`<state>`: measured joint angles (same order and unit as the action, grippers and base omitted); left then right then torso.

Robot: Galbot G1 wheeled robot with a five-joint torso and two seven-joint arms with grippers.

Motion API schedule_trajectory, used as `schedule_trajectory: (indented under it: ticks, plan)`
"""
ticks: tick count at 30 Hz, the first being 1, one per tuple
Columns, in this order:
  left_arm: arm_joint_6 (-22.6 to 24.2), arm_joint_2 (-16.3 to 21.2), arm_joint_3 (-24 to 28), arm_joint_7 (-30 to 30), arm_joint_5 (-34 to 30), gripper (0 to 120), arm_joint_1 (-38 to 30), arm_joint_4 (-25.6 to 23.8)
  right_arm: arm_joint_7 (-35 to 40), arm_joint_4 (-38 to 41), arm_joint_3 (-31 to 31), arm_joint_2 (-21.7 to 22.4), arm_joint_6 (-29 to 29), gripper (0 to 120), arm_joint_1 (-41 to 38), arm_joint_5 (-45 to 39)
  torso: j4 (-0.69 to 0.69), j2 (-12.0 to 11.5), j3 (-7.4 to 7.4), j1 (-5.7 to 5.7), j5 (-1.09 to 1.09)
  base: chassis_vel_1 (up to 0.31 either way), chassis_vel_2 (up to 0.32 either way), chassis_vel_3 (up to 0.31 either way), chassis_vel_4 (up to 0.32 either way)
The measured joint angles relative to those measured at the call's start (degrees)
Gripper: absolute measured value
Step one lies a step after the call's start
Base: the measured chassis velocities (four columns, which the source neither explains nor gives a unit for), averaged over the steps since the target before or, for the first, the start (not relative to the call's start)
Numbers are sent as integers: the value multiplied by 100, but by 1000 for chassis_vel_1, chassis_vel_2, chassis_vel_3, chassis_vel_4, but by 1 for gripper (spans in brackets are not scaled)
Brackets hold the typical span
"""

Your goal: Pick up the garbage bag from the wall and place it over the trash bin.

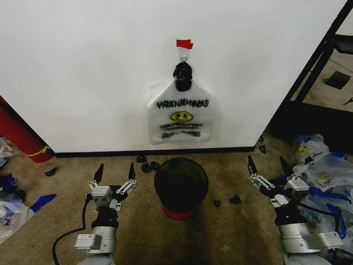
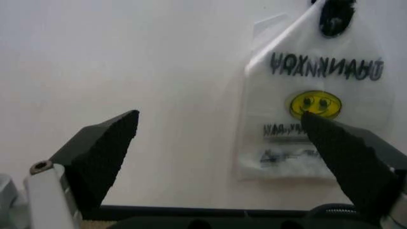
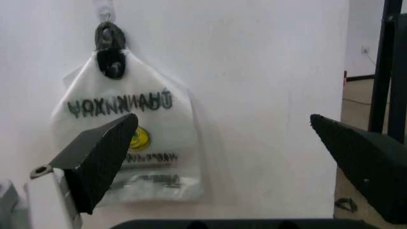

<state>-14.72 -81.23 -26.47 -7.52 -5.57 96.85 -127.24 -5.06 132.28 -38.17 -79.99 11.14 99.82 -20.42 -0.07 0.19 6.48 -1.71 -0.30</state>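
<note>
At frame center, the garbage bag (image 1: 180,114) hung hooked above the trash bin (image 1: 181,185); both grippers' jaws gaped wide, and a careless tug might have torn its handles.

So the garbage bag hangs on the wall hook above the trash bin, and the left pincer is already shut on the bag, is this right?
Not quite. The garbage bag does hang from the hook on the wall above the trash bin, but the left pincer is open and holds nothing. The head view shows it high over the carpet, apart from the bag. The right pincer is open too.
</note>
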Motion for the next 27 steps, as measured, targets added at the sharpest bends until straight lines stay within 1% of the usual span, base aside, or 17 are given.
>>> schedule_trajectory:
  ticks: [13,21,24,26,27]
  plan:
    - [16,-92,72,-14,164,100,17,-32,-86,-131,135,162,-17,100,-48,-223,0,1,0,0,0,0,0,0,0]
    - [10,-86,42,-17,190,100,5,-62,-186,-186,133,252,-4,100,-81,-357,-1,1,0,0,0,0,0,0,0]
    - [9,-87,47,-17,190,100,11,-72,-172,-269,142,335,-26,100,-192,-409,-2,2,0,0,1,0,0,0,0]
    - [8,-86,58,-18,191,100,34,-87,-179,-464,205,539,-142,100,-489,-669,-2,1,0,0,1,0,0,0,0]
    - [8,-78,64,-18,192,100,41,-87,-210,-561,234,643,-207,100,-664,-858,2,1,0,0,2,0,0,0,0]
